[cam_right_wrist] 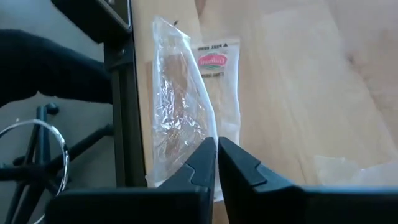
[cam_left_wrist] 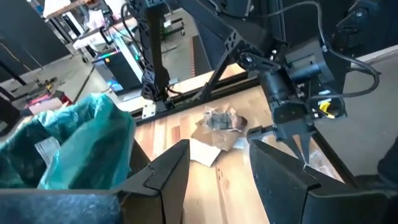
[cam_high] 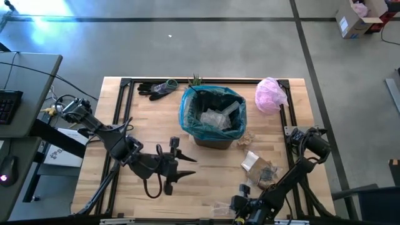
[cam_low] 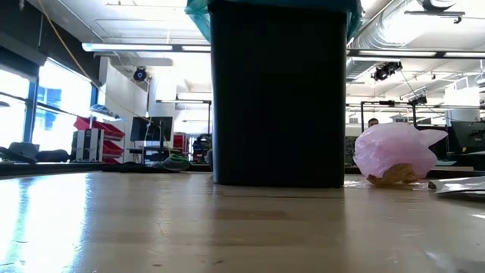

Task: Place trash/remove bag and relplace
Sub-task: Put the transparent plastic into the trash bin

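Right gripper [cam_right_wrist: 216, 163] fingers closed, pinching edge of clear wrapper [cam_right_wrist: 177, 112] lying just ahead on table [cam_right_wrist: 298, 81].

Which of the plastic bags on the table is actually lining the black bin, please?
The teal bag, its rim folded over the bin's top edge. The pink bag lies crumpled on the table, beside the bin toward the right arm's side.
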Robot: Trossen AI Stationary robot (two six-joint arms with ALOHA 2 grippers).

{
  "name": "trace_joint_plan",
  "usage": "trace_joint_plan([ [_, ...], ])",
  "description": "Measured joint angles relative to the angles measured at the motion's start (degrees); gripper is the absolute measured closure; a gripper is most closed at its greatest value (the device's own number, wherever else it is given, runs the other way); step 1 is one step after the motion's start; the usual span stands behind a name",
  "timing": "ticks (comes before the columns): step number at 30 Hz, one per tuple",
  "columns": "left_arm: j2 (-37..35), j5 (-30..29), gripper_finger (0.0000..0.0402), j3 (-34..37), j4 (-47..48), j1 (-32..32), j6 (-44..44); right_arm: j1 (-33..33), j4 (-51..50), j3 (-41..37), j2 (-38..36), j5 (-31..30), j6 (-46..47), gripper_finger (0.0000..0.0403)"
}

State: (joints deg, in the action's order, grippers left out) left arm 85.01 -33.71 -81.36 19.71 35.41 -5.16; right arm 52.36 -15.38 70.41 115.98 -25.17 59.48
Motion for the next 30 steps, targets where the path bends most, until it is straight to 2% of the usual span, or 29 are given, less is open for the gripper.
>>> trace_joint_plan([
  [10, 0.24, 0.02, 0.0249, 0.00, 6.09, 1.59, 6.15, 0.00, -0.02, 0.00, -4.32, -8.90, -3.41, 0.0403],
  [12, 0.73, 0.04, 0.0249, 0.00, 6.38, 2.00, 6.88, -0.06, 0.27, 0.02, -5.11, -8.38, -4.55, 0.0403],
  [16, 2.79, 0.12, 0.0249, 0.00, 6.27, 2.69, 7.27, -0.30, 2.47, 0.02, -4.96, -2.27, -5.65, 0.0393],
  [19, 4.85, 0.59, 0.0249, 0.00, 6.30, 2.72, 7.72, -0.33, 3.33, 0.02, -4.96, -0.12, -4.32, 0.0352],
  [27, 9.54, 2.31, 0.0249, 0.00, 6.23, 2.70, 8.98, -0.33, 2.07, 0.02, -4.89, -1.16, -2.95, 0.0183],
  [30, 10.65, 3.11, 0.0249, 0.00, 6.14, 2.74, 9.87, -0.37, 1.04, 0.02, -4.46, -1.31, -2.90, 0.0144],
])
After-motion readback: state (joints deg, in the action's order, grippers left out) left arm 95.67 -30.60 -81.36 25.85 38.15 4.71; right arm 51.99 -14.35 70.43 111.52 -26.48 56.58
